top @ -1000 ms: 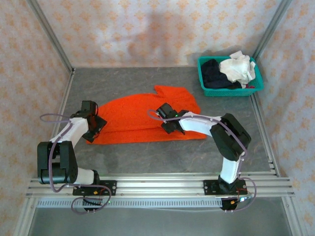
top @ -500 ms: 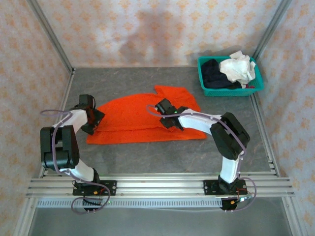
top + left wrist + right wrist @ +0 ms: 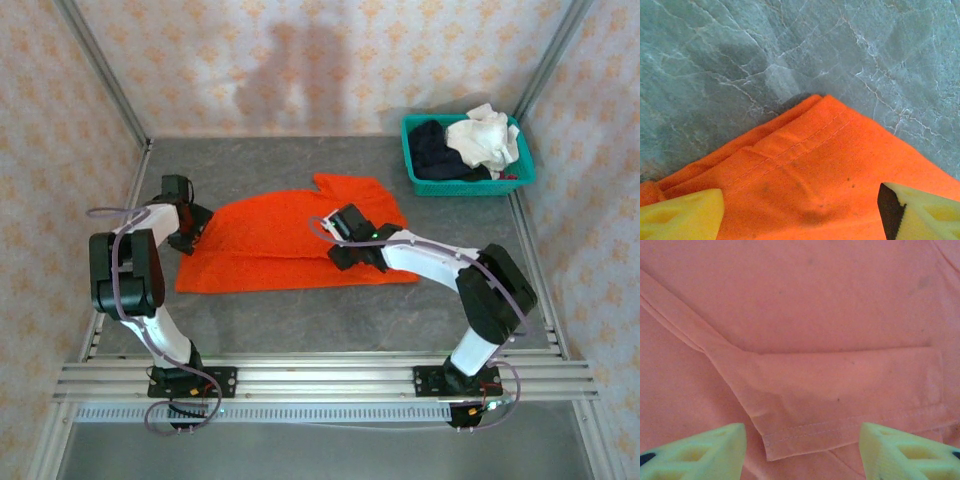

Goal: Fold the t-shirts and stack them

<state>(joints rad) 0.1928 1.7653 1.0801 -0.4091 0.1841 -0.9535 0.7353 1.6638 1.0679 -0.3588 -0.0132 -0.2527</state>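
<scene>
The orange t-shirt (image 3: 280, 245) lies flat and partly folded in the middle of the table, with a sleeve sticking out at its far side. My left gripper (image 3: 190, 228) hovers open over its left corner (image 3: 825, 150), yellow fingertips (image 3: 682, 217) wide apart and nothing between them. My right gripper (image 3: 347, 240) stands open over the shirt's middle. Between its spread fingertips (image 3: 910, 450) lies a folded-over flap with a stitched hem (image 3: 840, 427). A navy t-shirt (image 3: 435, 150) and a crumpled white t-shirt (image 3: 487, 140) lie in the basket.
The teal mesh basket (image 3: 470, 186) stands at the back right corner. Grey stone-look table (image 3: 300, 320) lies bare in front of the shirt. Patterned walls with metal posts close in the sides and back. The aluminium rail (image 3: 320, 378) carrying the arm bases runs along the near edge.
My left gripper has slid back toward the shirt's left corner. My right gripper has opened wider and risen slightly over the shirt. The shirt lies as before.
</scene>
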